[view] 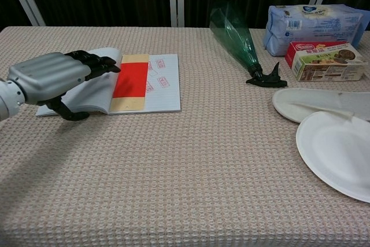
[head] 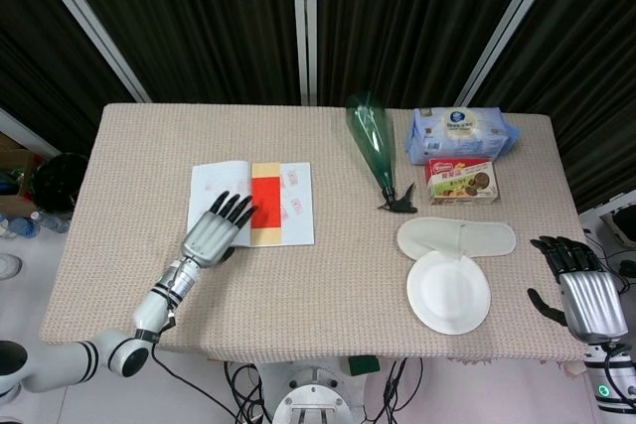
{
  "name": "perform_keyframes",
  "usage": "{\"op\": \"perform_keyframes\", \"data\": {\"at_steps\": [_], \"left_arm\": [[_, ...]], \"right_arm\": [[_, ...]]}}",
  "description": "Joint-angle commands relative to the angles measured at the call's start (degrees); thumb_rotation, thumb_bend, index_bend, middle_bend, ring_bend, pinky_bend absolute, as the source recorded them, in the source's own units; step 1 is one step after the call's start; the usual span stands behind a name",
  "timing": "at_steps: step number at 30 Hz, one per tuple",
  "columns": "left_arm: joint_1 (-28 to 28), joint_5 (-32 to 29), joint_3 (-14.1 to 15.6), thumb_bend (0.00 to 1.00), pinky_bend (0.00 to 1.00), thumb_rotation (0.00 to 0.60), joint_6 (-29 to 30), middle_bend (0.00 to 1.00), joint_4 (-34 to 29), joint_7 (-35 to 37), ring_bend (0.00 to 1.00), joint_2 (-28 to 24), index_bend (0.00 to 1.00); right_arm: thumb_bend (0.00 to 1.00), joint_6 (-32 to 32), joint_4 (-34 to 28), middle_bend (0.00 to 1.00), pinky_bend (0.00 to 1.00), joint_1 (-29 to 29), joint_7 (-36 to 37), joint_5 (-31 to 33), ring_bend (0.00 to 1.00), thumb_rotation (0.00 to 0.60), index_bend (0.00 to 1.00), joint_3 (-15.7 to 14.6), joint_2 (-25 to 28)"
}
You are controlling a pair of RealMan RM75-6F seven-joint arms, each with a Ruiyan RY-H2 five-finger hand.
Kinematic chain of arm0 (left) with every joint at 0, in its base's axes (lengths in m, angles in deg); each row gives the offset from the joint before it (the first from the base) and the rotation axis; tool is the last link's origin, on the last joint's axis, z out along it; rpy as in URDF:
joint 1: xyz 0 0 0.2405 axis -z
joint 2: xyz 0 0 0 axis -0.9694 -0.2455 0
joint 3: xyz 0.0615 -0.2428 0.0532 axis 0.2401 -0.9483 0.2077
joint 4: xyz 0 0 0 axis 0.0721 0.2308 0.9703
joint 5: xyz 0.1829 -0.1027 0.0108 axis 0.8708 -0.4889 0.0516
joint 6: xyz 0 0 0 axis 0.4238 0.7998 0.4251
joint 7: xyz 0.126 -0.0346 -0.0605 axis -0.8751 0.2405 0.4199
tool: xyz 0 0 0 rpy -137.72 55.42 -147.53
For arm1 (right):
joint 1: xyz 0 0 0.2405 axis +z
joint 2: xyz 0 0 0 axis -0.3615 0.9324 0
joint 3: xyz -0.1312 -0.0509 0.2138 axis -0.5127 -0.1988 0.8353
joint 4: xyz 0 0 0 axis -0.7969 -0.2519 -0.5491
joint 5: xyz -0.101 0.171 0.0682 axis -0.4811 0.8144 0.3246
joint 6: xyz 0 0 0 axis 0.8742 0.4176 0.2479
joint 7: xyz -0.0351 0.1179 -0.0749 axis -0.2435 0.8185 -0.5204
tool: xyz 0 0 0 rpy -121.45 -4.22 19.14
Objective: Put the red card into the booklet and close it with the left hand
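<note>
The booklet [head: 288, 204] [view: 163, 82] lies open on the left half of the table. The red card [head: 265, 196] [view: 132, 79] rests flat on its white inner page near the spine. My left hand [head: 213, 228] [view: 55, 76] hovers over the booklet's left page and front-left corner, fingers spread, dark fingertips [view: 103, 63] close to the card's left edge, holding nothing. My right hand [head: 581, 285] is at the table's front right edge, fingers apart and empty; the chest view does not show it.
A green plastic bottle [head: 374, 145] [view: 237, 36] lies at centre back. A blue tissue pack [head: 460, 134] and a snack box [head: 461, 182] are at back right. A white slipper [head: 457, 238] and a paper plate [head: 448, 292] lie front right.
</note>
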Motion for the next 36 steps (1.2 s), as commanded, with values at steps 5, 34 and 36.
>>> {"op": "perform_keyframes", "data": {"at_steps": [5,34,36], "left_arm": [[-0.8,1.4,-0.4,0.23,0.04,0.6,0.3,0.0,2.8,0.3,0.0,1.6,0.05],[-3.0,0.4,-3.0,0.23,0.04,0.6,-1.9,0.0,5.0,1.0,0.0,2.3,0.05],[-2.9,0.5,-3.4,0.23,0.05,0.6,-1.9,0.0,5.7,1.7,0.0,2.8,0.05]], "right_arm": [[0.21,0.0,-0.4,0.17,0.2,0.0,-0.5,0.0,0.14,0.6,0.21,0.0,0.1],[0.21,-0.5,-0.4,0.17,0.2,-0.3,-0.5,-0.1,0.14,0.6,0.21,0.0,0.1],[0.21,-0.5,-0.4,0.17,0.2,-0.3,-0.4,-0.1,0.14,0.6,0.21,-0.1,0.1]]}}
